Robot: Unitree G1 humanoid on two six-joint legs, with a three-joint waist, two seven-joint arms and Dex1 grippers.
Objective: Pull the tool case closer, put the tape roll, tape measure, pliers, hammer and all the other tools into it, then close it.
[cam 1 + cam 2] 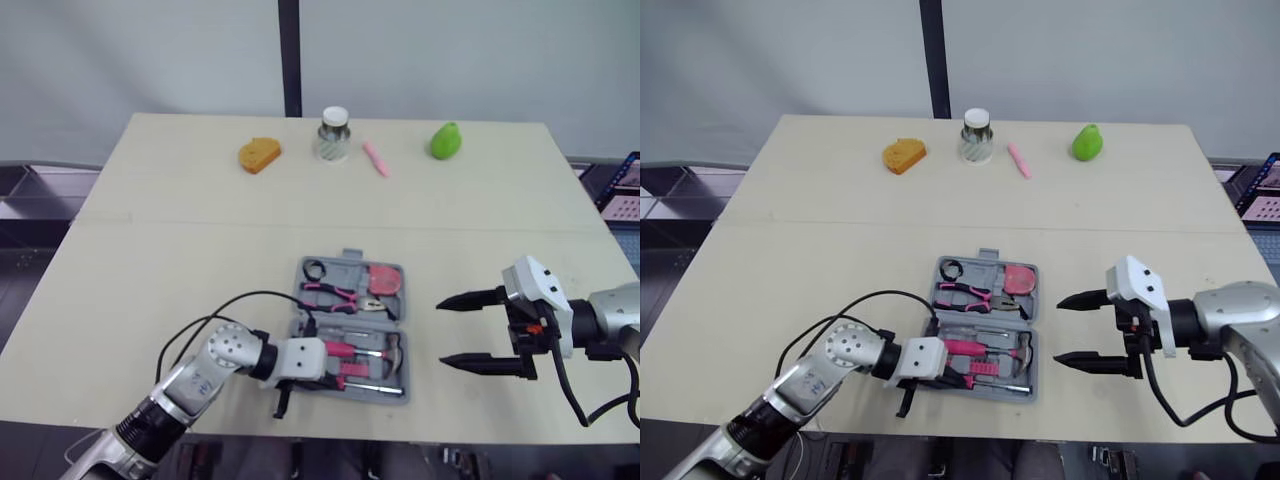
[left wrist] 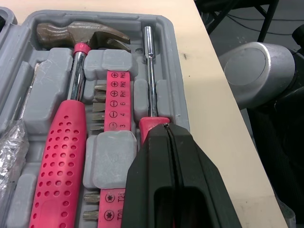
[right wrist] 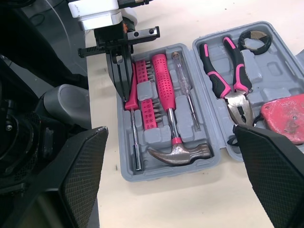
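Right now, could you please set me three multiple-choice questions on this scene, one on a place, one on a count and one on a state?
1. Where does the hammer lie?
A) in the tool case
B) on the floor
C) on a shelf

2. How many things stand along the far edge of the table?
A) two
B) four
C) six

3. How is the right hand?
A) open
B) shut on the pliers
C) shut and empty

Answers:
1 A, it rests in a moulded slot of the case.
2 B, there are an orange piece, a jar, a pink stick and a green fruit.
3 A, its fingers are spread apart beside the case, holding nothing.
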